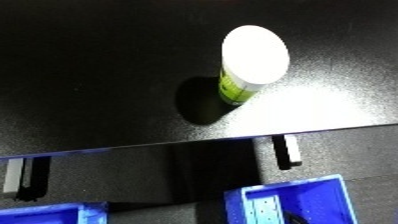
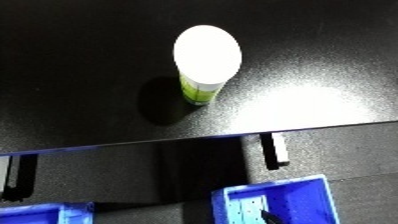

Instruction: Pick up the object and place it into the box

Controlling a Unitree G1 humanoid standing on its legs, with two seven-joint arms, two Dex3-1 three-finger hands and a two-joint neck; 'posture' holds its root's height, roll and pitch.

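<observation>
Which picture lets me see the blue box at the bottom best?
The right eye view: the blue plastic bin sits further inside the picture, showing both side walls and its perforated inside. The left eye view shows the same bin nearer the right edge, just as cut off at the bottom.

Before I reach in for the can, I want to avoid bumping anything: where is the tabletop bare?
The black table is bare left of and beyond the white-lidded green cylindrical can, and in the bright patch right of it. Below the table's near edge it is crowded: two blue plastic bins. No hand shows.
</observation>
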